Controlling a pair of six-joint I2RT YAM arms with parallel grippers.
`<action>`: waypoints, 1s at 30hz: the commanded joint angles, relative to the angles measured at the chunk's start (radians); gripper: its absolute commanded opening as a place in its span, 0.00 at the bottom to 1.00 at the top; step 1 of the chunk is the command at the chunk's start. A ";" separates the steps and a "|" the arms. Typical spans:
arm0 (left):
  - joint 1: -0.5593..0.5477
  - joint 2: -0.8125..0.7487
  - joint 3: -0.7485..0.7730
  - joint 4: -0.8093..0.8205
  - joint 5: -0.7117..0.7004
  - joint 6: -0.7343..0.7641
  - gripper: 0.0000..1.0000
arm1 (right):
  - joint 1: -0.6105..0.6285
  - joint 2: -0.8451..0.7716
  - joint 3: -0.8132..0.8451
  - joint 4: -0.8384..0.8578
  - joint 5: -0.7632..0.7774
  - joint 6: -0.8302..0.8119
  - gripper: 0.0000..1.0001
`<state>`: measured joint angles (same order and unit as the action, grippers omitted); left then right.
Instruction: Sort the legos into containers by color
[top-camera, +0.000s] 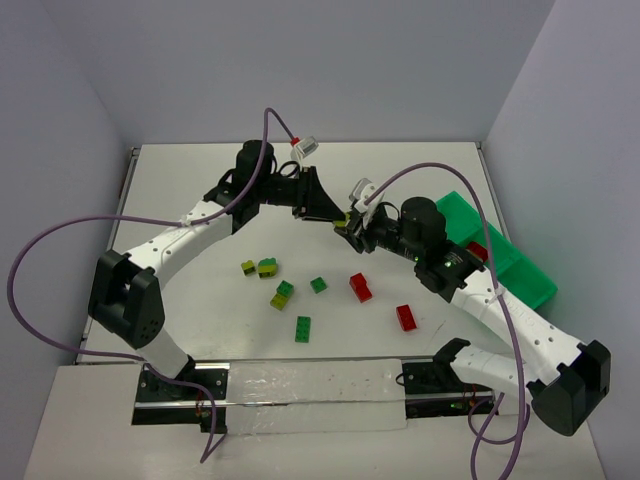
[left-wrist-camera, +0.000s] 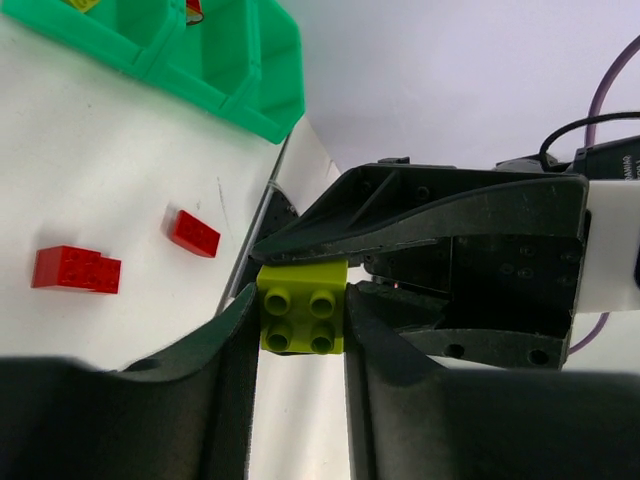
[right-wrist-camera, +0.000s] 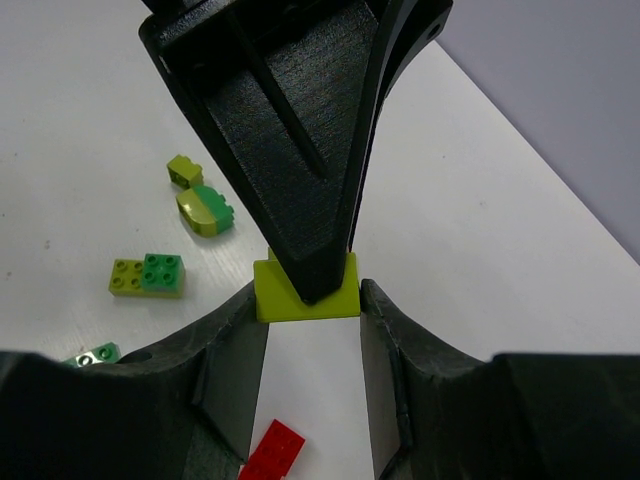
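A yellow-green lego (left-wrist-camera: 302, 307) is held above the table between both grippers, which meet tip to tip at the table's centre. My left gripper (top-camera: 335, 214) is opening to let go of it. My right gripper (top-camera: 350, 226) is shut on the same brick (right-wrist-camera: 345, 296), with one left finger (right-wrist-camera: 290, 130) lying across the brick's top. The bright green tray (top-camera: 505, 255) stands at the right with a red brick (top-camera: 478, 250) in one compartment. The tray also shows in the left wrist view (left-wrist-camera: 240, 80).
Loose legos lie on the table in front of the arms: two red (top-camera: 360, 287) (top-camera: 406, 317), two dark green (top-camera: 318, 284) (top-camera: 302, 328), and mixed yellow-green pieces (top-camera: 282, 295) (top-camera: 267, 267) (top-camera: 248, 266). Purple cables arc over both arms.
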<state>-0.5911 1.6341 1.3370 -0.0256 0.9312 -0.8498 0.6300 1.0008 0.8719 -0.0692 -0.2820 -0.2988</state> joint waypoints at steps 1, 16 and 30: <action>-0.006 -0.009 0.068 -0.105 -0.052 0.110 0.84 | 0.008 -0.019 0.019 0.065 0.041 0.048 0.10; 0.251 -0.148 0.026 -0.346 -0.316 0.228 0.99 | -0.312 -0.153 -0.132 -0.070 0.424 0.407 0.04; 0.266 -0.204 -0.038 -0.407 -0.407 0.254 0.99 | -0.678 0.227 0.032 -0.204 0.527 0.778 0.12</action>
<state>-0.3237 1.4766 1.3080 -0.4247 0.5407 -0.6143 -0.0423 1.1582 0.8126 -0.2604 0.1618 0.4059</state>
